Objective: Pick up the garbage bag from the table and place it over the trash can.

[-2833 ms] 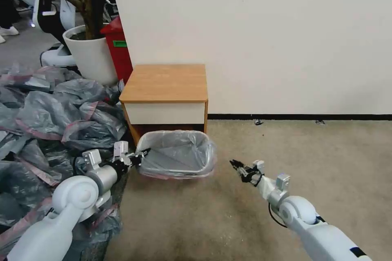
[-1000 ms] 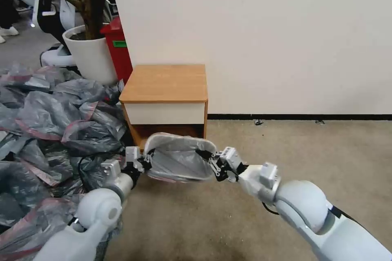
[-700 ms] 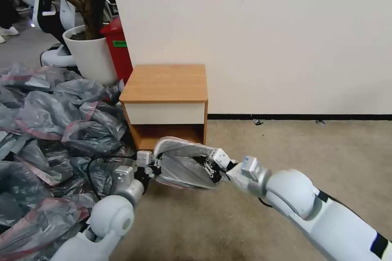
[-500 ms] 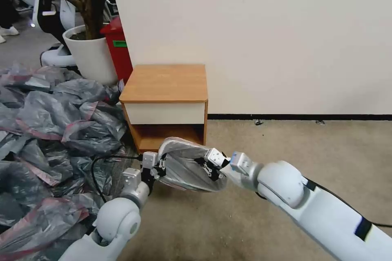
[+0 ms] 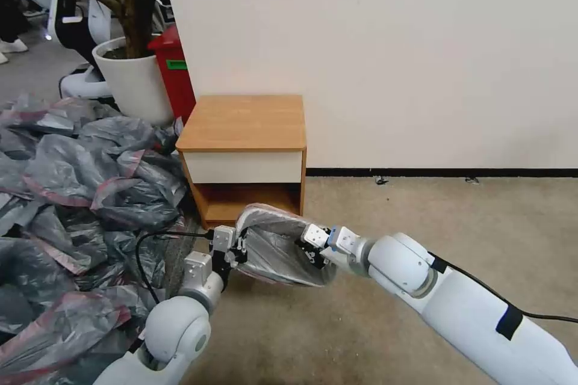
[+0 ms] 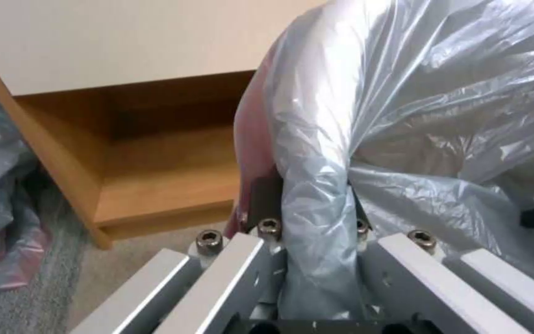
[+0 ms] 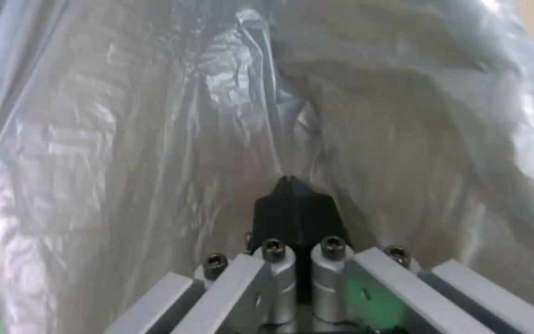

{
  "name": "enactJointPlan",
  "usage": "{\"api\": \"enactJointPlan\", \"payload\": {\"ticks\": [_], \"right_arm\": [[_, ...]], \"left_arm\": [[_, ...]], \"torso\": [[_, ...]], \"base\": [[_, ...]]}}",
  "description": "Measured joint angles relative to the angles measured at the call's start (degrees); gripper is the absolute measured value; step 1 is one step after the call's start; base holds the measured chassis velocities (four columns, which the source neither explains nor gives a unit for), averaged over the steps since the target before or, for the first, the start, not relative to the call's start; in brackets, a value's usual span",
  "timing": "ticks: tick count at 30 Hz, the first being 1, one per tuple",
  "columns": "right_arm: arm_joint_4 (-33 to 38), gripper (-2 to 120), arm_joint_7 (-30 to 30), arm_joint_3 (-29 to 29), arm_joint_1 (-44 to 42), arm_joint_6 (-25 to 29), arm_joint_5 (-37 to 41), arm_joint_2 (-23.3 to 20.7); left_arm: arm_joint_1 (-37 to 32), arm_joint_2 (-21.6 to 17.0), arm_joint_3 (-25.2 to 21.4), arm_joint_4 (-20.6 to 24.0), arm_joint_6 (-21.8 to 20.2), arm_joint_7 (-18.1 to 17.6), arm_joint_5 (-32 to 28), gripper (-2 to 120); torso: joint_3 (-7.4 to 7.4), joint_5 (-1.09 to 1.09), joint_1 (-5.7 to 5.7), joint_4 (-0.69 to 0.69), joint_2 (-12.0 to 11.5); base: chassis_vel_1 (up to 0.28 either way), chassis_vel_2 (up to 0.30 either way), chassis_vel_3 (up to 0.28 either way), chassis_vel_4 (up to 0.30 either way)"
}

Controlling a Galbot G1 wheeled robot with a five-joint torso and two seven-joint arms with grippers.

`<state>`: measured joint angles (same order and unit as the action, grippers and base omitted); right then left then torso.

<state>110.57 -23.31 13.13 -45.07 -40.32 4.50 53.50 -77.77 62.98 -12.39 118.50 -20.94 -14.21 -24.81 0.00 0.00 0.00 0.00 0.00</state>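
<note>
The garbage bag (image 5: 274,252), grey and crinkly with a pink band, lines the trash can (image 5: 268,212). The can is tipped on the carpet in front of the table (image 5: 244,123), and its beige wall shows through the plastic. My left gripper (image 5: 238,249) is shut on the bag-covered rim at the can's left side. In the left wrist view the bag (image 6: 403,116) runs between the fingers of that gripper (image 6: 311,199). My right gripper (image 5: 304,249) reaches into the can's mouth from the right. Its black tips (image 7: 292,190) are shut on a fold of the bag (image 7: 155,116).
A heap of grey bags (image 5: 72,192) covers the floor on the left. A white plant pot (image 5: 135,81) and a red bin (image 5: 174,72) stand behind it. The table's open shelf (image 6: 155,176) is just past the can. Bare carpet (image 5: 451,210) lies to the right, below the wall.
The can stood upright with my right gripper away to its right. Both arms have closed in, the right gripper has entered the mouth and shut, and the can has tipped.
</note>
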Motion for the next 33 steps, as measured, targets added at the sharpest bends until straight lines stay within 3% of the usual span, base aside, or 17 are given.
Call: {"api": "enactJointPlan", "payload": {"ticks": [33], "right_arm": [[-9.5,0,-0.3,0.7,-1.2,-0.2,-10.4,6.3]], "left_arm": [[0.6,4.1,4.3,-1.2,-0.3,-1.2,2.6,2]], "torso": [[0.0,0.0,0.0,0.0,0.0]], "base": [[0.0,0.0,0.0,0.0]]}}
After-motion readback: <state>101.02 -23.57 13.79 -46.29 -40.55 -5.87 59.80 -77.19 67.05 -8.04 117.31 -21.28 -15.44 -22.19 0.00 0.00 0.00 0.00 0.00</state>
